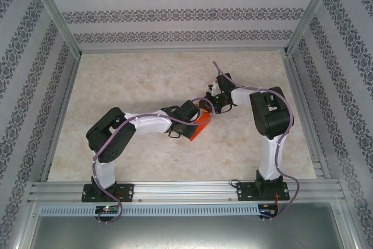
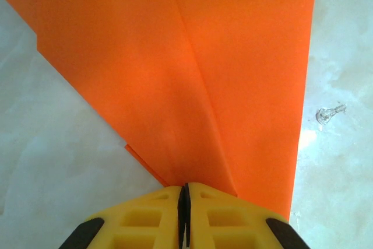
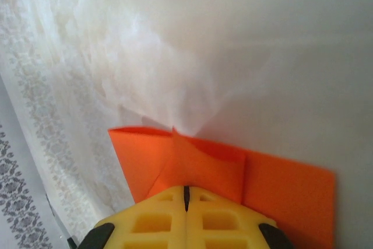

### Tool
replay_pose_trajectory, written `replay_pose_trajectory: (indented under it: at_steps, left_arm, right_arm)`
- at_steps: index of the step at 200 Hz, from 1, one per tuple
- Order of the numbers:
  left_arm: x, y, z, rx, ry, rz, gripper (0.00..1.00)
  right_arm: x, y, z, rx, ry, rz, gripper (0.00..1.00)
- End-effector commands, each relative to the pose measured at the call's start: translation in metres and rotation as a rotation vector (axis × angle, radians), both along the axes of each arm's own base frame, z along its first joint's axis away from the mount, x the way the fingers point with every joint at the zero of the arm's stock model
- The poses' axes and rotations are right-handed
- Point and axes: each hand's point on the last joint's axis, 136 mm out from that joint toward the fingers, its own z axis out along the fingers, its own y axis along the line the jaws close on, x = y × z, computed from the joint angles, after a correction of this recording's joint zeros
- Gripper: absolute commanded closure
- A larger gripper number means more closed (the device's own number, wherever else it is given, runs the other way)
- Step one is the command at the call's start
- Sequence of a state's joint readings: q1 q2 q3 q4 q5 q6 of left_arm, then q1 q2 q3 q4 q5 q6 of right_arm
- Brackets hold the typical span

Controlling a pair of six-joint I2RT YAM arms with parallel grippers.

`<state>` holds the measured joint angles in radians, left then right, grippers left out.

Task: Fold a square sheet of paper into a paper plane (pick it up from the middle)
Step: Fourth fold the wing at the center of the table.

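The square sheet of paper (image 1: 201,126) is bright orange and folded into layers with slanting creases, and it is held between both arms at the middle of the table. My left gripper (image 1: 197,118) is shut on its near edge. In the left wrist view the yellow fingers (image 2: 145,217) pinch the paper (image 2: 175,74) where a crease runs in, with the left gripper (image 2: 184,193) fully closed. My right gripper (image 1: 211,104) is shut on the opposite end. Seen from the right wrist, the right gripper (image 3: 186,193) clamps a folded flap of the paper (image 3: 204,164).
The tabletop (image 1: 145,80) is pale marble-patterned, ringed by aluminium rails (image 1: 186,189) and patterned walls (image 1: 175,10). A small clear speck (image 2: 330,113) lies on the table to the right of the paper in the left wrist view.
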<state>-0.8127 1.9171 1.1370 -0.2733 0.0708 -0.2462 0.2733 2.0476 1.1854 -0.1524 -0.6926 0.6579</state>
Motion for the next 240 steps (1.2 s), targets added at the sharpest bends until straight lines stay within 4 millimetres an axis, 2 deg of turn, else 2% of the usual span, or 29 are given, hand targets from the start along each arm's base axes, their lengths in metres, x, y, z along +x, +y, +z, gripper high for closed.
replay_pose_trajectory:
  at_steps: [1, 66, 103, 137, 164, 193, 240]
  left_arm:
    - [-0.044, 0.061, -0.075, 0.286, 0.170, -0.017, 0.87]
    - [-0.045, 0.060, -0.075, 0.283, 0.177, -0.020, 0.87]
    - [-0.044, 0.057, -0.073, 0.271, 0.175, -0.019, 0.87]
    - [-0.041, 0.054, -0.070, 0.261, 0.168, -0.018, 0.87]
    - [-0.039, 0.049, -0.068, 0.244, 0.164, -0.021, 0.87]
    - [-0.038, 0.045, -0.064, 0.223, 0.160, -0.020, 0.87]
    - [-0.035, 0.039, -0.055, 0.183, 0.145, -0.011, 0.87]
  right_arm:
    - [0.039, -0.037, -0.016, -0.121, -0.081, -0.114, 0.98]
    - [0.050, -0.038, -0.011, -0.130, -0.100, -0.106, 0.98]
    - [0.048, -0.046, 0.019, -0.131, -0.166, -0.114, 0.98]
    - [0.021, -0.039, 0.047, -0.114, -0.208, -0.086, 0.98]
    - [-0.010, -0.016, 0.051, -0.043, -0.186, -0.042, 0.98]
    - [-0.038, 0.010, 0.040, 0.029, -0.131, -0.001, 0.98]
    - [-0.051, 0.023, 0.014, 0.064, -0.072, 0.012, 0.99]
